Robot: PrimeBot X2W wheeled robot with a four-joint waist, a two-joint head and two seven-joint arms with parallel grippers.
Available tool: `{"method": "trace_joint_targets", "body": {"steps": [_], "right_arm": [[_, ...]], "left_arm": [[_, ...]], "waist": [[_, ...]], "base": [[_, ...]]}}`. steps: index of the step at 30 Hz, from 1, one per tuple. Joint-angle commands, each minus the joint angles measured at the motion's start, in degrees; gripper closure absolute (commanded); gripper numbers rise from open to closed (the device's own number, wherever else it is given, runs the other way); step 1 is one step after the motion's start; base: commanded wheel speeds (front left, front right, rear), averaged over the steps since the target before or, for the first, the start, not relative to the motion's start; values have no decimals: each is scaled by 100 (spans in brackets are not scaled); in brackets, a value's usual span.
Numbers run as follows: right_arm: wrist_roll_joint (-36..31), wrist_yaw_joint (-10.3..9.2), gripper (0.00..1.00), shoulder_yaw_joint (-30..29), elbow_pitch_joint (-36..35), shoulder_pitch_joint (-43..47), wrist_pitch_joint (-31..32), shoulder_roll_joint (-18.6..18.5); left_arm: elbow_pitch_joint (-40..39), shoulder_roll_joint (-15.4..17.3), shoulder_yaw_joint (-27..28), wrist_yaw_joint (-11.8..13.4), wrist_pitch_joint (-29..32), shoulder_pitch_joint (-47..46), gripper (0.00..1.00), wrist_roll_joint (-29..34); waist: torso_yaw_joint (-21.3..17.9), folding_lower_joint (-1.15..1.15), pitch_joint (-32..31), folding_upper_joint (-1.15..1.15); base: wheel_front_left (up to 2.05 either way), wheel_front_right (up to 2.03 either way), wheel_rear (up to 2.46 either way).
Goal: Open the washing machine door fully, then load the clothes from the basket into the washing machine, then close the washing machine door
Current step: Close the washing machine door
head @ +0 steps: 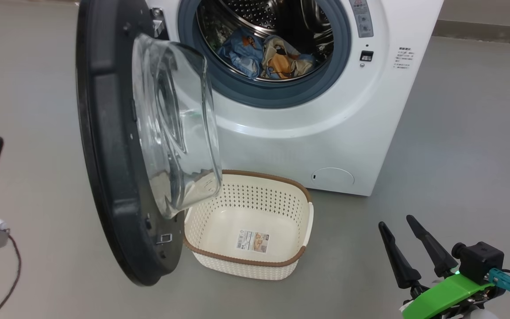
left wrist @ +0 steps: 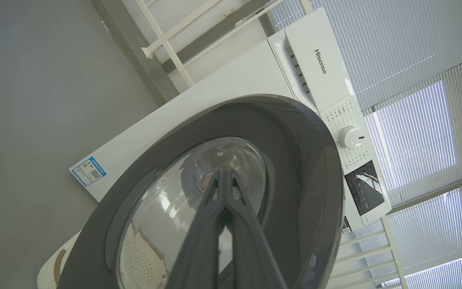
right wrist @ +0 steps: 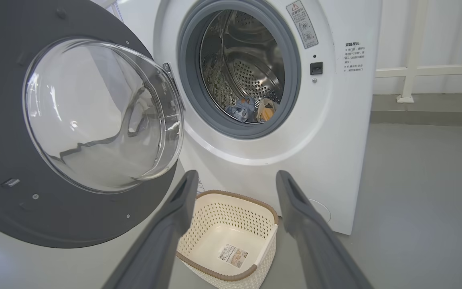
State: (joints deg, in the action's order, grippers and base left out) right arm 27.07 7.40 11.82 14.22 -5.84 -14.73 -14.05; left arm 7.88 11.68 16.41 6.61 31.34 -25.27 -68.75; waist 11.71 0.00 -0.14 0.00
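Closest in, the right gripper [head: 396, 220], two long dark fingers, hangs spread and empty, well apart from everything. The left gripper [left wrist: 221, 173] has its fingers pressed together on nothing and points at the outer face of the large round glossy black washing machine door [head: 104, 133]; whether the tips touch it I cannot tell. Just beside the door's lower edge sits the small cream-white perforated plastic basket [head: 255, 199], holding no garments. Further back, the light blue, cream and orange printed clothes [head: 266, 57] lie inside the big white front-loading washing machine [head: 348, 133]. Closing looks like the step in hand. I would push with the left fingers on the black rim's free side rather than the bulging clear glass window [head: 175, 124], follow the door's arc, check that its lower edge clears the basket, and press until it shuts flush.
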Motion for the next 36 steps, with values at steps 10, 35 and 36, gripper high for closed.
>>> {"method": "trace_joint_targets", "body": {"steps": [10,35,36], "right_arm": [[45,9,0,40,-126,-45,-27,-27],[35,9,0,13,-197,-73,-27,-27],[35,9,0,13,-197,-73,-27,-27]], "left_arm": [[-330,-9,114,798,636,-352,100,-436],[-1139,-345,-352,1150,1159,-119,100,-590],[-1139,-345,-352,1150,1159,-119,100,-590]], "waist": [[-182,0,-12,0],[-818,0,72,0],[-818,0,72,0]], "base": [[0,0,0],[0,0,0],[0,0,0]]}}
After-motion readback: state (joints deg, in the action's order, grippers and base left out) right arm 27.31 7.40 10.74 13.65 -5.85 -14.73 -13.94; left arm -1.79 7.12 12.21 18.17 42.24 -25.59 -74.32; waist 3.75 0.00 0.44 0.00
